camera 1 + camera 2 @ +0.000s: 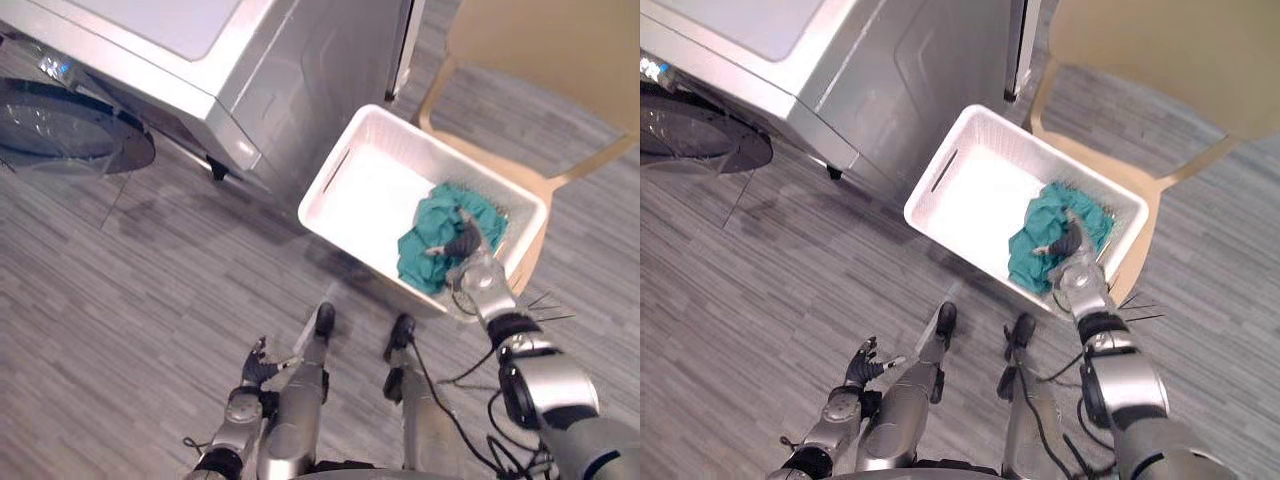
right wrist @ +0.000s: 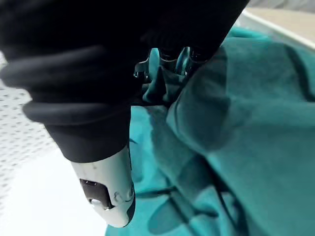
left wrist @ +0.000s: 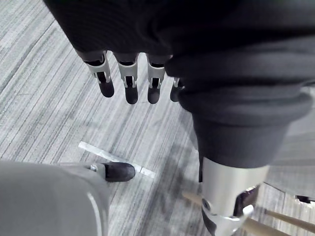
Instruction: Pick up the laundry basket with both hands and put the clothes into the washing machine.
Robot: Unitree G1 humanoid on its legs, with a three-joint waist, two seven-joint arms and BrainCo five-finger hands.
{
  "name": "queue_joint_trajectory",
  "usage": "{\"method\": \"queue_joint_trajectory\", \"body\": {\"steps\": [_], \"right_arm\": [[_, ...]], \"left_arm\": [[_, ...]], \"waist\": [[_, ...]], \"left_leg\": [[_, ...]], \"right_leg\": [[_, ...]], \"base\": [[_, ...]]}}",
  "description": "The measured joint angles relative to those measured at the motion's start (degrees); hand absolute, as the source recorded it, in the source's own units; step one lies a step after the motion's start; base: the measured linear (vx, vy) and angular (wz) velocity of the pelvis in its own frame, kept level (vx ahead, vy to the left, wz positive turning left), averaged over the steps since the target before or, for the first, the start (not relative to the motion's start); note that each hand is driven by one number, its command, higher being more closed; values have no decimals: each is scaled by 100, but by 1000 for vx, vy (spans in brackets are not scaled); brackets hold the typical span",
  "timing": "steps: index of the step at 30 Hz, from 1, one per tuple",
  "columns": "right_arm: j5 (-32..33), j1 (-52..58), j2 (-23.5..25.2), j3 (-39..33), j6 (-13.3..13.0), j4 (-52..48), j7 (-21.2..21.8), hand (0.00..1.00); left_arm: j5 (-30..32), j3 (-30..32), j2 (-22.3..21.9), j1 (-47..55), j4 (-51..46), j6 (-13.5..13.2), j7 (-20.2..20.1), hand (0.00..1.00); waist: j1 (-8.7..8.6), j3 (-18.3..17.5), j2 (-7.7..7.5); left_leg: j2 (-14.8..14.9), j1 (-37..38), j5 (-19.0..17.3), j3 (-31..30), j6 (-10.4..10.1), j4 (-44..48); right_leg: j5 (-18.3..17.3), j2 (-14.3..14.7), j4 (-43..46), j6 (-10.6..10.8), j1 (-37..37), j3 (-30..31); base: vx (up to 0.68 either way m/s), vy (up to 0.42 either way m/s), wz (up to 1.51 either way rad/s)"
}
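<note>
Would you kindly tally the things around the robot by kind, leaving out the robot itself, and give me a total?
Washing machine: 1
Laundry basket: 1
Heap of teal clothes: 1
Chair: 1
Total: 4

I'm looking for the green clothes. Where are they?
In the eye views, the teal clothes lie in the white laundry basket, at its right end by the wooden chair, under the right hand.
</note>
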Motion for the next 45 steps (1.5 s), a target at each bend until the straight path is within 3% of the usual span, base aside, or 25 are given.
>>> {"method": "queue_joint_trajectory", "body": {"steps": [5,6,13,17,19,26,29,32,35,38,42,45], "right_arm": [[-232,-639,-210,-192,264,383,-212,0],[-354,-766,-229,-186,305,444,-198,100],[-540,-1160,-480,298,471,603,56,100],[-131,-1216,-515,529,436,610,198,100],[85,-1190,-511,574,436,632,260,100],[470,-1187,-404,569,399,531,397,100],[811,-947,-398,424,340,-329,363,100],[1193,-193,-327,165,215,-1822,209,100],[1620,838,110,-19,6,-3156,104,100],[2002,2036,770,31,-212,-4195,158,100],[2091,3047,1279,303,-468,-5277,298,100],[2094,3364,1625,571,-711,-6056,438,100]], "left_arm": [[-301,-117,-6,-244,21,-4,114,0],[-343,-130,-8,-293,31,-6,120,0],[-350,-346,-59,-581,73,-9,191,0],[-351,-345,-137,-661,45,-45,182,0],[-352,-345,-160,-666,40,-64,176,0],[-463,-271,-151,-655,29,-63,76,0],[-461,-159,-147,-629,35,-60,73,0],[-458,65,-158,-607,53,-56,67,0],[-452,303,-159,-422,64,-40,64,0],[-363,450,-159,-49,63,26,58,0],[-116,491,-142,334,-68,27,49,0],[-18,637,-66,614,-201,19,49,0]], "waist": [[41,103,21],[41,135,21],[37,151,26],[35,166,55],[37,167,56],[80,192,102],[55,190,99],[27,167,87],[-57,-118,24],[-124,-557,-98],[-136,-1070,-296],[-118,-1350,-564]], "left_leg": [[-12,-217,147,15,40,-118],[-13,-252,152,18,45,-118],[-14,-410,251,-84,45,-116],[-23,-427,292,-260,-13,-114],[-42,-423,391,-358,-158,-114],[1,-209,387,-497,-159,-120],[20,-93,337,-505,-102,-124],[20,71,295,-528,-85,-125],[16,160,287,-569,-68,-126],[8,414,284,-539,-41,-126],[18,734,152,-441,-95,-126],[88,942,-52,-174,-25,-128]], "right_leg": [[143,-1,-68,13,-264,69],[178,6,-117,11,-279,72],[198,25,-127,-5,-405,67],[190,27,-121,-11,-370,14],[167,17,-96,-40,-333,-37],[23,18,107,-23,-123,-83],[23,33,109,-22,-7,-78],[13,34,98,-8,171,-92],[-46,32,83,71,288,-130],[-68,40,-39,63,610,-171],[-74,93,-295,88,1027,-155],[-19,193,-496,116,1187,108]], "base": [[-85,-11,-5],[0,0,0],[21,-29,3],[19,-41,13],[-5,-49,20],[-50,-49,15],[-71,-35,2],[-35,-34,3],[25,-42,8],[105,-40,8],[107,-26,-4],[43,6,-49]]}}
